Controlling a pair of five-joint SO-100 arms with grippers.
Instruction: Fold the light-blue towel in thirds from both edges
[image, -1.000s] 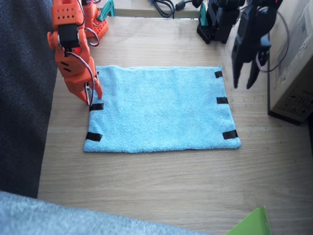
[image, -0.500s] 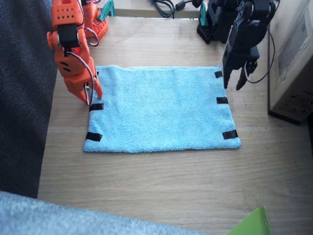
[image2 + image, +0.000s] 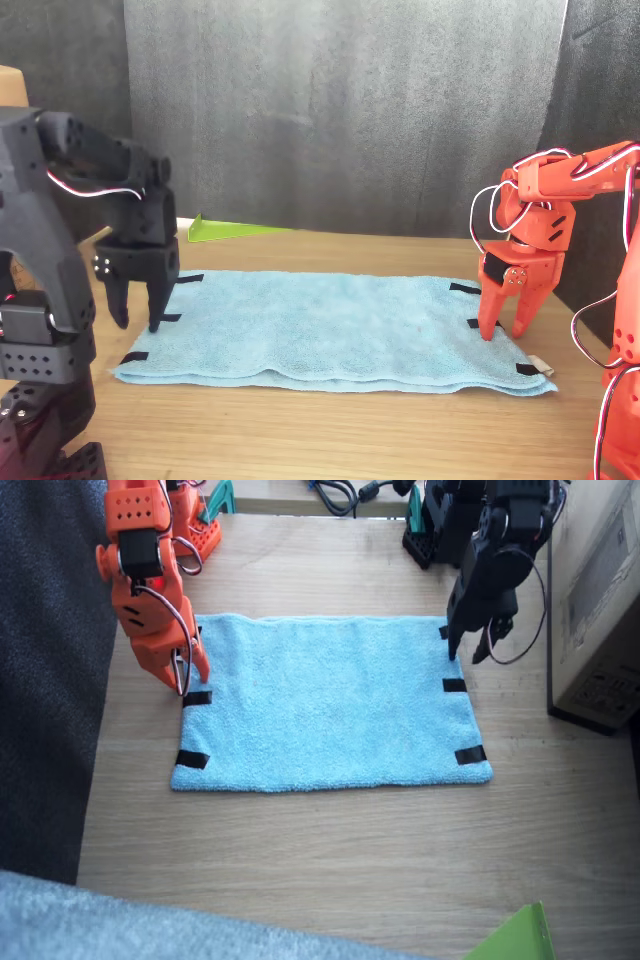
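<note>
Lying flat on the wooden table (image 3: 300,850), the light-blue towel (image 3: 325,705) has my black left gripper (image 3: 467,652) hovering with parted jaws over one taped edge and my orange right gripper (image 3: 190,680) spread at the other.

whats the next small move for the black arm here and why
Probably lower the left arm's black end effector straight down onto the short edge of the flat, fluffy light-blue terry towel and close. Its fingers are open and hover just above that taped edge, not gripping it. The right arm's orange end effector already sits at the opposite edge, and the towel is unfolded.
</note>
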